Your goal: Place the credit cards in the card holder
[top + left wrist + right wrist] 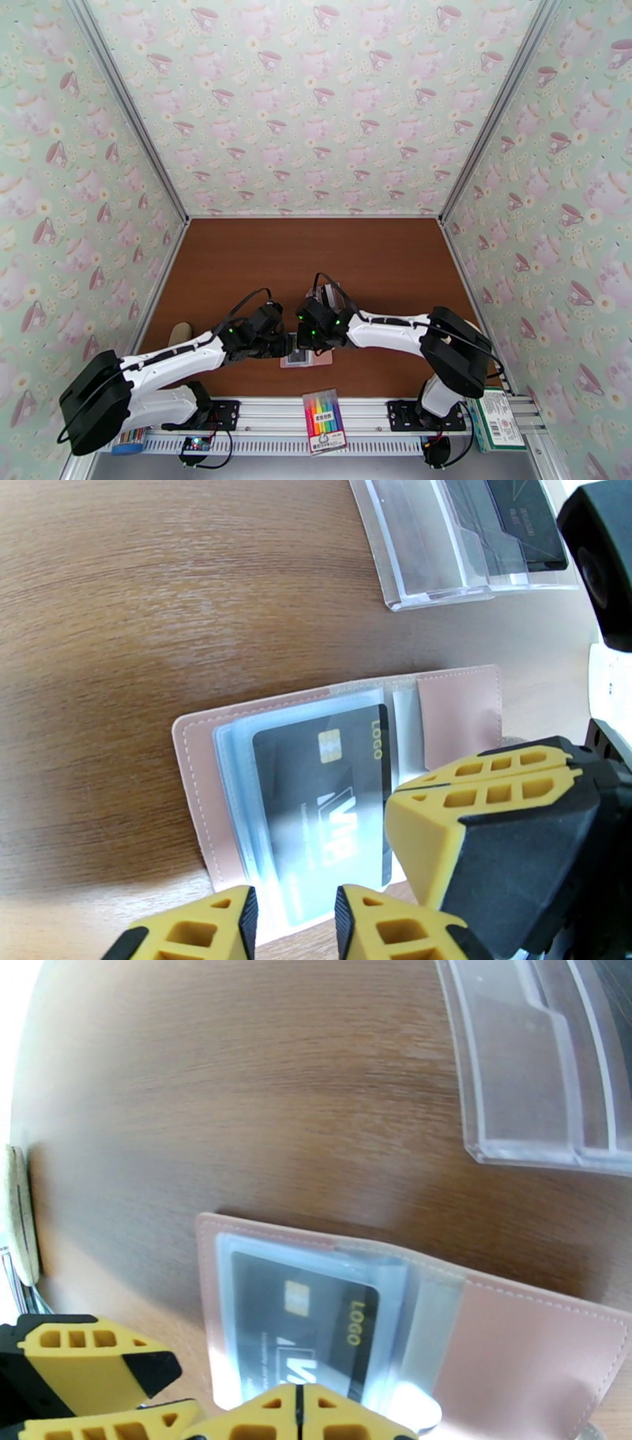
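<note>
Pink wallet (458, 709) is seen lying open and flat on the brown table (379, 260), at lower centre of the top view (320, 359), between the two arm tips.

- Clear sleeves are noted on its inner face. A black card (316, 796) with a gold chip and the word "LOGO" is seen behind the clear plastic, over the wallet's left half in both wrist views (292, 1315).
- Left gripper (292, 922): fingers are held apart with a narrow gap at the bottom edge of the left wrist view, over the lower edge of the sleeves. Nothing is seen pinched. It is also seen at lower left of the right wrist view (170, 1394) and left of the wallet from above (286, 345).
- Right gripper (299, 1402): fingers are pressed together, tips at the card's near edge. Whether the card is nipped cannot be told. It is seen at right in the left wrist view (411, 796) and above the wallet from overhead (310, 341).
- Clear box (426, 567) is placed in the upper right, apart from the wallet (521, 1078). A dark card (525, 519) is seen inside it.
</note>
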{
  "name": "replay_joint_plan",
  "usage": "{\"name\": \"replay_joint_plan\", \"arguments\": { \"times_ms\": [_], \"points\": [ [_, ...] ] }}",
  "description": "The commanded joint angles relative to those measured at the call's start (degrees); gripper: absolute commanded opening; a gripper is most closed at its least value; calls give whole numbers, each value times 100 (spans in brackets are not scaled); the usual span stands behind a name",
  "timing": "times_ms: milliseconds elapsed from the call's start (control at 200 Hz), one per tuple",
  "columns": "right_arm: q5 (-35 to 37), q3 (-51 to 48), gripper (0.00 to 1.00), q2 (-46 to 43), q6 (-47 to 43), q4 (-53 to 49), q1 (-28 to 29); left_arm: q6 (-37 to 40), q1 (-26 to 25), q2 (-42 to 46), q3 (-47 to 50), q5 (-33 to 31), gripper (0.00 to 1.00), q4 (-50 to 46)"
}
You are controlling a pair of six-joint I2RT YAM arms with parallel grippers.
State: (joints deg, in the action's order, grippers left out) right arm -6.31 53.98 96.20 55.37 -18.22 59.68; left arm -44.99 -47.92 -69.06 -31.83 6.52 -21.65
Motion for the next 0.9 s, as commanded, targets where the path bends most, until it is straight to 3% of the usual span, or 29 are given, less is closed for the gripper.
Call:
{"name": "replay_joint_plan", "arguments": {
  "times_ms": [0, 896],
  "points": [
    [129, 45, 4, 126, -47, -101, 37, -45, 37, -1, 23, -74, 35, -63],
    [270, -114, 3, 176, -54, -191, 35, -27, 58, -140, 8, -13, 34, 67]
  ]
}}
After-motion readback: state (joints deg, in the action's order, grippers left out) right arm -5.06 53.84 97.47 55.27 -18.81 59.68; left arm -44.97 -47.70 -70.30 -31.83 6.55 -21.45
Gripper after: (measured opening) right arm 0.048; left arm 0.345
